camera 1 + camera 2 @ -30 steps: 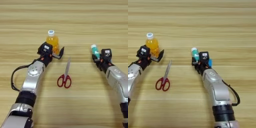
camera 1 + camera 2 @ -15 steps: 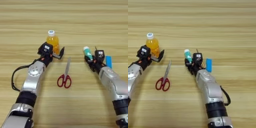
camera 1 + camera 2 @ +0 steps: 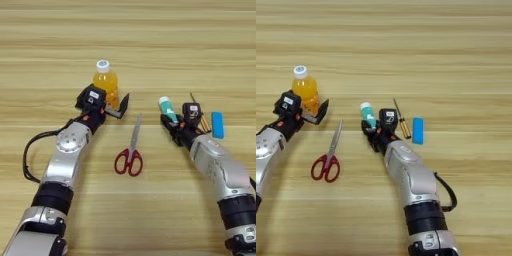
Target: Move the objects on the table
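Glue stick (image 3: 167, 108) (right tool (image 3: 175, 123)) beside screwdriver (image 3: 199, 114).

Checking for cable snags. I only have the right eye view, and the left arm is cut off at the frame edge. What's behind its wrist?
Observer: A black cable loops out from the left arm's silver forearm on its outer side.
Operator: Is it near the scissors?
Observer: No. The red-handled scissors lie on the forearm's inner side, apart from the cable.
Operator: And further down the arm?
Observer: A black joint segment follows the forearm, and the cable's loop runs back in just above it.
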Action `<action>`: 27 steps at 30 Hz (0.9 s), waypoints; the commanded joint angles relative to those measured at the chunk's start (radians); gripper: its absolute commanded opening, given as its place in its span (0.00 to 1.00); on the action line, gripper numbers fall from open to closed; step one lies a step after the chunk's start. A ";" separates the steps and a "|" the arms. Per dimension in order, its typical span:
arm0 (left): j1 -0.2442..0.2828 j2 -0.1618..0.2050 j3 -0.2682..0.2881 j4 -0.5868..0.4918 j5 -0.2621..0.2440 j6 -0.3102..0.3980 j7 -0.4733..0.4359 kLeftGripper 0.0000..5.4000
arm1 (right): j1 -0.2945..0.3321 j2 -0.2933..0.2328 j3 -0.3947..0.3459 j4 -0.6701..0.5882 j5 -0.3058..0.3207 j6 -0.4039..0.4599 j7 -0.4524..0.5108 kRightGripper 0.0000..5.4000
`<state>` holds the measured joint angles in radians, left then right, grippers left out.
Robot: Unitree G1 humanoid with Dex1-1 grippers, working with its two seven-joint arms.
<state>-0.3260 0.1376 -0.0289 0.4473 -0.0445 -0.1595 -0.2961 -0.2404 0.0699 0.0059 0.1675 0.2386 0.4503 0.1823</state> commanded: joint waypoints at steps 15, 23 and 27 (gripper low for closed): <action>0.010 0.002 -0.005 -0.009 0.011 0.013 0.003 1.00 | 0.005 -0.048 0.098 -0.029 -0.155 -0.185 -0.007 0.67; 0.028 0.005 -0.004 -0.033 0.008 0.020 0.002 1.00 | 0.013 -0.048 0.102 -0.045 -0.166 -0.210 -0.006 0.83; 0.057 0.010 -0.004 -0.070 0.007 0.028 -0.002 1.00 | 0.009 -0.048 0.097 -0.041 -0.167 -0.214 -0.009 0.91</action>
<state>-0.2926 0.1380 -0.0289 0.4064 -0.0447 -0.1548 -0.2962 -0.2319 0.0244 0.1059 0.1324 0.0759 0.2453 0.1798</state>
